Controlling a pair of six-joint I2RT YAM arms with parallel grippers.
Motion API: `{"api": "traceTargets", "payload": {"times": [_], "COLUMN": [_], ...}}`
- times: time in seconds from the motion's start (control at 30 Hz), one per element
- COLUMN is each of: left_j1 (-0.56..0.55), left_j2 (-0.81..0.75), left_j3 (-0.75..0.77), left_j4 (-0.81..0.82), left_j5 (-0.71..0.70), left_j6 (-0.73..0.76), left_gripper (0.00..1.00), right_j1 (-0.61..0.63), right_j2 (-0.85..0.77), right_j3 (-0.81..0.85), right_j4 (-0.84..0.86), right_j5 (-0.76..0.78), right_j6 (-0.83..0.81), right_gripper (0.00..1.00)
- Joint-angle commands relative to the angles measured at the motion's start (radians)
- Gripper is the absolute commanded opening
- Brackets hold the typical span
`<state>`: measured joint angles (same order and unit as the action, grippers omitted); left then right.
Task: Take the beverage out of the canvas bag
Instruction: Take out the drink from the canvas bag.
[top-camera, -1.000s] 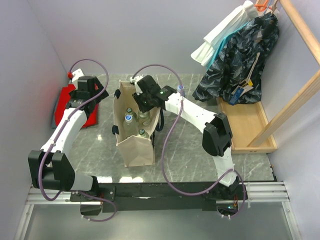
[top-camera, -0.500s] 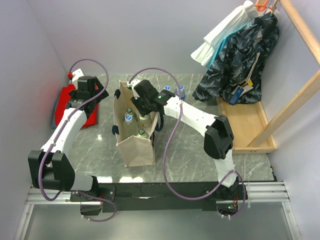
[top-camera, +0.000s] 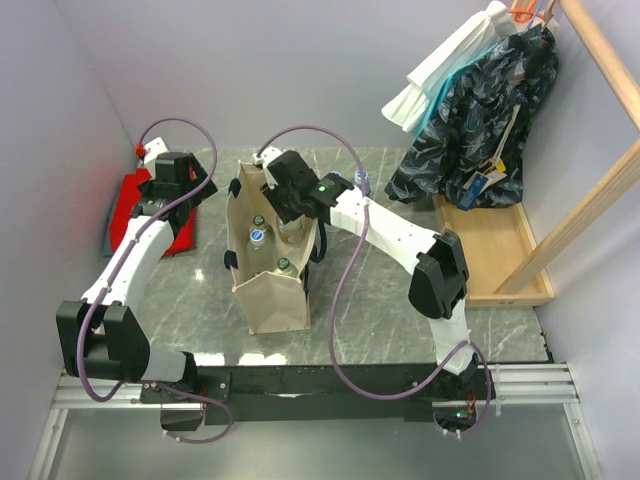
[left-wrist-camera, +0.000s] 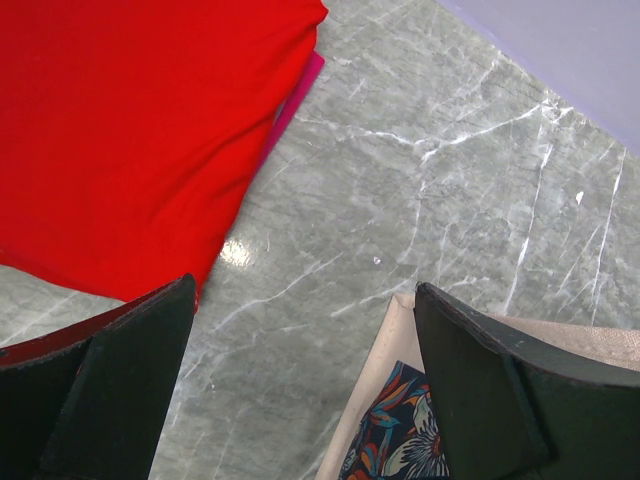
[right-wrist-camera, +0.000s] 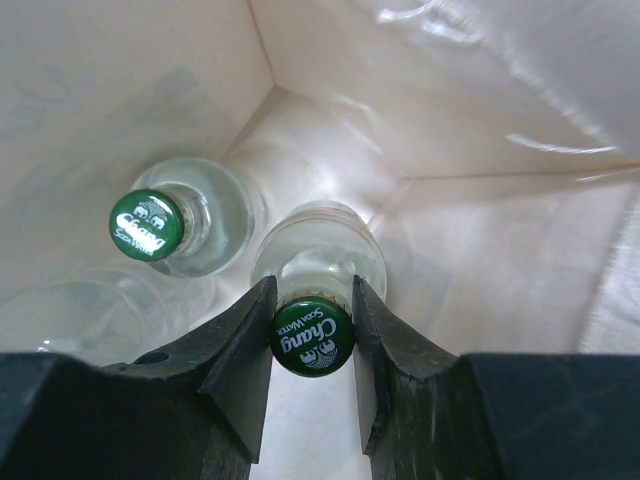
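Standing at the centre of the overhead view, the canvas bag (top-camera: 272, 300) has the right gripper (right-wrist-camera: 312, 295) down inside it, clamped on the neck of a green-capped soda bottle (right-wrist-camera: 318, 255). A second bottle (right-wrist-camera: 150, 225) stands just to the left. The left gripper (left-wrist-camera: 303, 292) hangs spread wide and empty over the marble table (left-wrist-camera: 430, 170), with a red cloth (left-wrist-camera: 130, 130) at upper left.

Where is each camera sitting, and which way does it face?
Top external: above, behind the bases, facing down on table, left arm, right arm.
Left wrist: faces down on red cloth; own open jaws show.
Right wrist: inside canvas bag, own jaws shut on bottle.
Shared: top external also shows canvas bag and red cloth.
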<state>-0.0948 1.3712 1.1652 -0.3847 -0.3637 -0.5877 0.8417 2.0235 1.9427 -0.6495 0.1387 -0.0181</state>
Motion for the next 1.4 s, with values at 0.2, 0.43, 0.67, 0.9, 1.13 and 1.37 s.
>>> {"api": "traceTargets", "payload": {"times": [0.2, 0.43, 0.67, 0.9, 1.13, 1.37], "left_j1": [0.003, 0.003, 0.003, 0.003, 0.003, 0.003], "left_j2": [-0.032, -0.027, -0.024, -0.026, -0.027, -0.03], "left_j3": [0.011, 0.016, 0.027, 0.024, 0.024, 0.024], "left_j4": [0.021, 0.024, 0.021, 0.024, 0.027, 0.027], "left_j5": [0.0, 0.017, 0.017, 0.016, 0.022, 0.022], "left_j6": [0.006, 0.002, 0.005, 0.003, 0.003, 0.003], "left_gripper": [0.96, 0.96, 0.96, 0.96, 0.96, 0.96], "right_j1": [0.0, 0.008, 0.016, 0.017, 0.025, 0.037], "right_j2": [-0.147, -0.172, -0.207, -0.23, -0.253, -0.27], "right_j3": [0.12, 0.131, 0.128, 0.117, 0.124, 0.14], "right_j4": [0.07, 0.065, 0.079, 0.093, 0.093, 0.088], "right_j5": [0.03, 0.033, 0.026, 0.009, -0.002, -0.005], "right_j6": [-0.026, -0.046, -0.054, -0.063, -0.075, -0.089], "right_gripper": [0.0, 0.0, 0.0, 0.0, 0.0, 0.0]}}
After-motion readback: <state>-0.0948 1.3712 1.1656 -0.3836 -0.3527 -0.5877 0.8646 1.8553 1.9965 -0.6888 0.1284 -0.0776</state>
